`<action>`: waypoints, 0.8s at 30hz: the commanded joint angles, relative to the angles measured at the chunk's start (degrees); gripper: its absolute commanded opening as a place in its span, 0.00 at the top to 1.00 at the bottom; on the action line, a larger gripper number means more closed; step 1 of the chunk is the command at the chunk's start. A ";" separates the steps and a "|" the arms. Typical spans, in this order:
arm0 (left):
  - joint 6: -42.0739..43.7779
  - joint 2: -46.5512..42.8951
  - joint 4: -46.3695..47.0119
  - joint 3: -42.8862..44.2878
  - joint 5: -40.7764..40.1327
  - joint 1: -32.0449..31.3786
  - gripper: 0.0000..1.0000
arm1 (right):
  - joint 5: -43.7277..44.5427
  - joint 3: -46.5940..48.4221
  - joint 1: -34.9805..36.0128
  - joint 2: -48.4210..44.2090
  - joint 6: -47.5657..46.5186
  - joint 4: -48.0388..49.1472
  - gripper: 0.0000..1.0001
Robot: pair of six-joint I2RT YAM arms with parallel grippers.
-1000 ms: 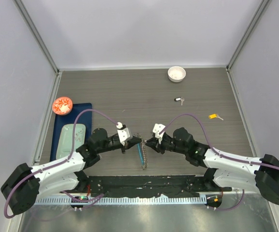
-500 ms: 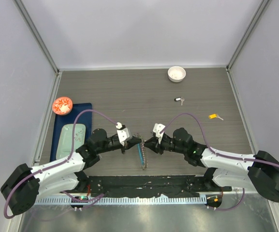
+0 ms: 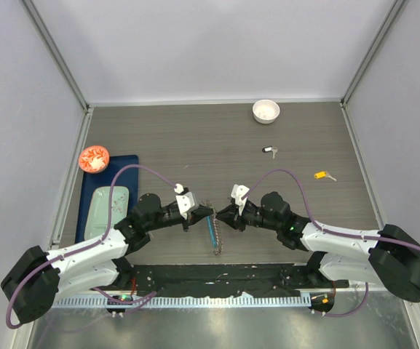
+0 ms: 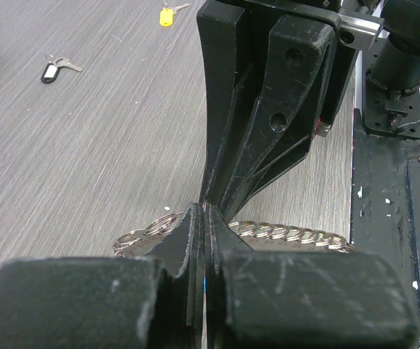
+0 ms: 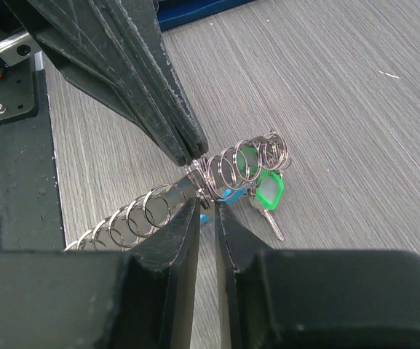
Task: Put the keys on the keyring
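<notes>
At frame centre the left gripper (image 5: 189, 155) pinches the keyring (image 5: 151, 211). From the right, the right gripper (image 5: 205, 207) reaches it, jaws narrow, grip not clear.

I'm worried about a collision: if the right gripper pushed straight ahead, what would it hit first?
The keyring, directly ahead of the right gripper, maybe touching it; just beyond, the left gripper clamps that ring.

Viewing grey wood-grain worktop (image 3: 195, 138). Carrying white bowl (image 3: 266, 110) at far edge, black-tagged key (image 3: 269, 150) nearer, yellow-tagged key (image 3: 324, 175) toward right, blue mat (image 3: 108, 193) at left with orange dish (image 3: 93, 158) at its far corner, keyring (image 3: 212, 231) with green-tagged key (image 5: 269, 190) held up near front centre.
</notes>
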 commanded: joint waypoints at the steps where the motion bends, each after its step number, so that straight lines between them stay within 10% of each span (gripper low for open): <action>1: -0.54 -0.01 5.82 0.15 0.55 -0.17 1.00 | -0.81 0.05 -0.35 0.33 0.52 4.73 0.81; 10: -0.46 0.17 5.73 -0.12 0.37 -0.26 1.00 | -0.72 0.40 -0.36 -0.55 -0.01 3.85 0.99; 24: 1.30 0.09 1.26 0.15 -1.47 -0.26 1.00 | -0.72 4.09 -0.44 -3.63 -3.61 -5.02 0.99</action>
